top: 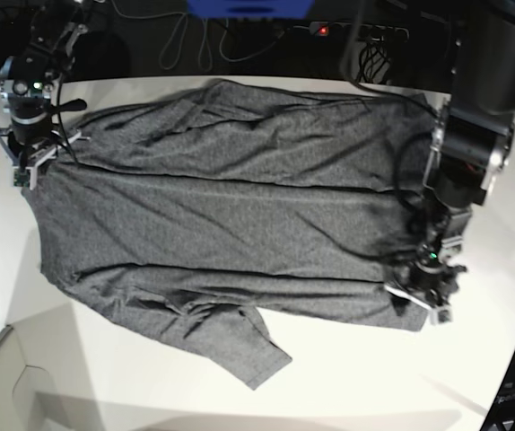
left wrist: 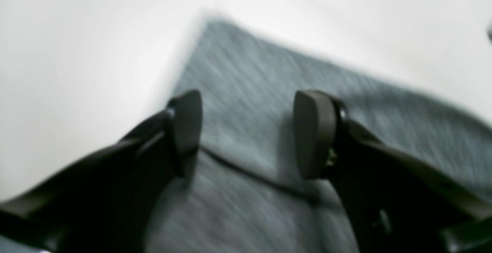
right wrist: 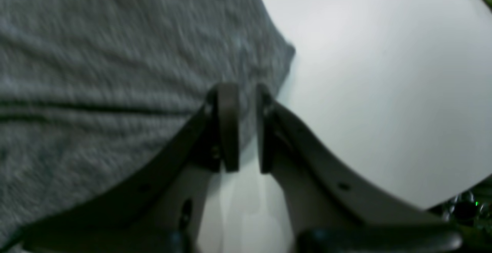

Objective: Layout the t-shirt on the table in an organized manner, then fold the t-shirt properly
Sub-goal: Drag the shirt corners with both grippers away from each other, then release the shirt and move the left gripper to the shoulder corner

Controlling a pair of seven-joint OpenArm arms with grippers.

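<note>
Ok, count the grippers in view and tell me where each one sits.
2. The left gripper sits over the t-shirt's edge at the base view's lower right, jaws apart. The right gripper sits at the shirt's upper-left edge, jaws nearly closed. None seems hidden.

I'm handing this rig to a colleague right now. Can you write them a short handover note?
Left gripper: open, jaws apart just above a corner of the t-shirt, holding nothing.
Right gripper: nearly closed at the shirt's edge; no cloth is pinched.
T-shirt: spread mostly flat across the table, one sleeve lying at an angle toward the near edge, some wrinkles.
Done: layout largely finished.
Left: smooth the wrinkles, straighten the sleeve, then fold; no fold made yet.
</note>
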